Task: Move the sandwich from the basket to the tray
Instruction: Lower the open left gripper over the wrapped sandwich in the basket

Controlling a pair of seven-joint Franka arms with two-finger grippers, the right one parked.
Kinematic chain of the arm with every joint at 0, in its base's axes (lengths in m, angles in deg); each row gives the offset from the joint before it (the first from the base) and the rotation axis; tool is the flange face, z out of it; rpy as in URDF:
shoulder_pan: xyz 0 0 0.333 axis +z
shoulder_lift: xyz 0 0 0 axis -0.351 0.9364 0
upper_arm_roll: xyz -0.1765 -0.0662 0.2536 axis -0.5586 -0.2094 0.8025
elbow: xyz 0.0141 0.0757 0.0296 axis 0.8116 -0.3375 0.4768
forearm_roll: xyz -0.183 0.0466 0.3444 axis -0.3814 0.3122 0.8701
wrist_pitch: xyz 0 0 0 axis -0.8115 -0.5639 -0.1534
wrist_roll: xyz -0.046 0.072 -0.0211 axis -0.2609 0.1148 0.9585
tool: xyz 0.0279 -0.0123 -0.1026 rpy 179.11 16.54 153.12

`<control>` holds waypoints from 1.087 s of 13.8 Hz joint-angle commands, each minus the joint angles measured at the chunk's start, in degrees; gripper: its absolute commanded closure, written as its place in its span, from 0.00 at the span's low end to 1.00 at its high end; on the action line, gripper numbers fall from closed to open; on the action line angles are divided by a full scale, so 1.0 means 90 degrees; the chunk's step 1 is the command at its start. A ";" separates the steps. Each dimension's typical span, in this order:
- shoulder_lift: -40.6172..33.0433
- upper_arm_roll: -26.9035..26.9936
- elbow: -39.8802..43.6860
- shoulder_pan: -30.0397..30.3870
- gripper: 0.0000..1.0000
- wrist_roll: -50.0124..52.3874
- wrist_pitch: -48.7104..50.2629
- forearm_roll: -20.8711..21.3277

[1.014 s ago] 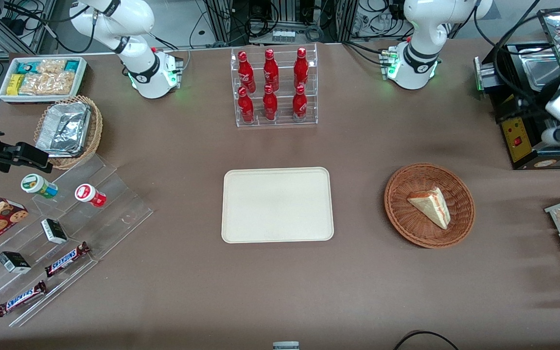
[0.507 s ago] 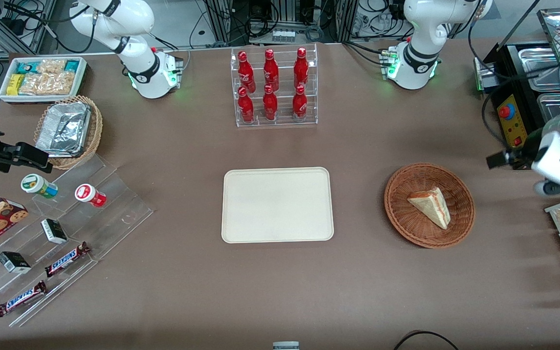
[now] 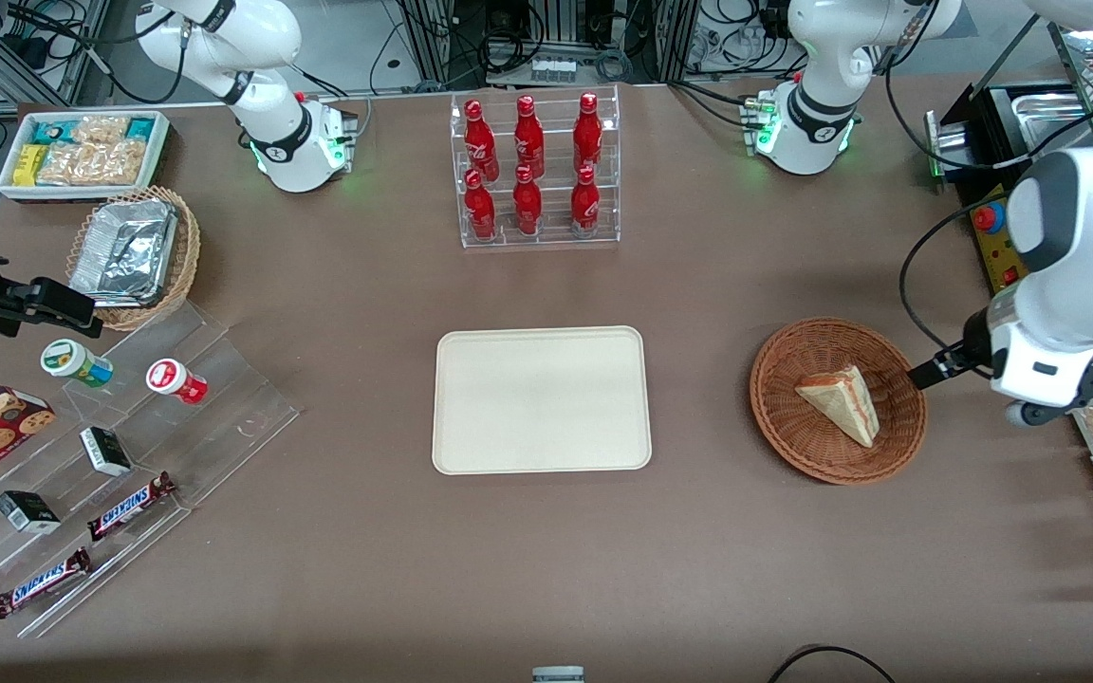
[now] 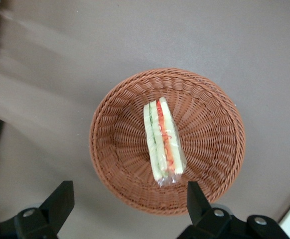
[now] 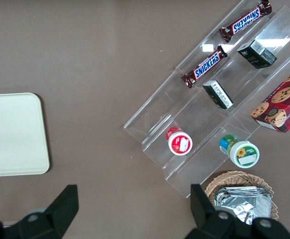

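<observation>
A: What does the sandwich (image 4: 163, 143) look like?

B: It is a small wedge of pale bread in shiny clear wrap. From the wrist view it stands on edge, showing thin stripes of green, pink and red filling between two white slices. In the front view (image 3: 842, 402) it reads as a flat cream triangle with a reddish seam along one side.

A: And where is it?

B: It lies in the basket (image 4: 211, 118), near the middle of the bowl, directly below the gripper (image 4: 126, 205). The gripper hangs above the basket with its two black fingers (image 4: 60, 201) spread wide apart and nothing between them; it touches neither sandwich nor wicker.

A: What about materials?

B: The basket (image 3: 786, 432) is round and shallow, of reddish-brown woven wicker with ribs fanning out from the centre to a braided rim. The table (image 3: 698, 285) under it has a bare, smooth, hard grey-brown top. The tray (image 3: 541, 398) sits well apart from the gripper, toward the parked arm's end; it is a flat, smooth, cream rectangle with rounded corners and a low raised rim, and nothing lies on it.
</observation>
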 commanded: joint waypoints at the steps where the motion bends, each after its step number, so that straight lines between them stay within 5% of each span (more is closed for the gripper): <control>1: -0.0158 0.0016 -0.0638 -0.0071 0.00 0.0770 -0.0601 -0.0069; 9: -0.0441 0.0015 -0.2268 -0.0422 0.00 0.1712 -0.2533 -0.0089; 15: -0.0109 0.0025 -0.2299 -0.0403 0.00 0.1741 -0.3063 -0.0098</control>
